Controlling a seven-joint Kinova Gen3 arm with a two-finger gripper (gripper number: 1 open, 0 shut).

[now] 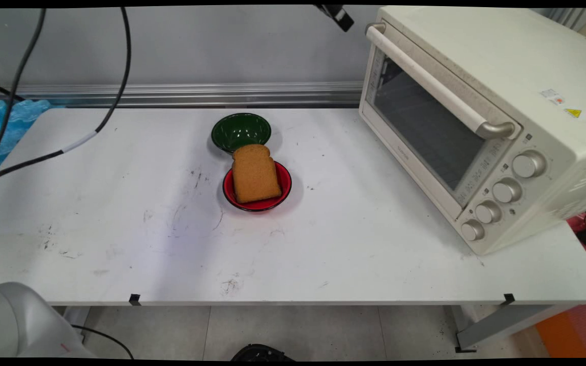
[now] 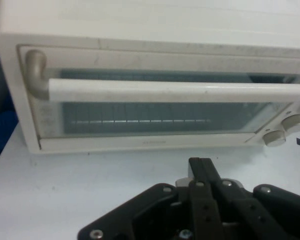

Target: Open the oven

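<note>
High beside the far top corner of the toaster oven, the gripper is seen at the upper edge of the main view, raised well clear of the table. In the hand view the gripper is pointed at the front of the toaster oven, and its two fingers are pressed flat together with nothing held between them. No object is touched by it; the oven is the nearest thing.

The oven door is closed, and its long pale handle runs across the top of the glass; the same handle is seen crossing the hand view from side to side. A wire rack can be made out behind the glass.

Well to the left of the oven, on the open table, a red bowl is placed, and a slice of brown bread is laid across it, its upper crust overhanging the far rim. A green bowl is set just behind the red one, farther from the table's near edge, with nothing in it; whether the two rims touch cannot be told.

One oven, one handle, four knobs in a row down the oven's near end, one red bowl, one green bowl and one bread slice are counted. Black cables are hung far to the oven's left.
</note>
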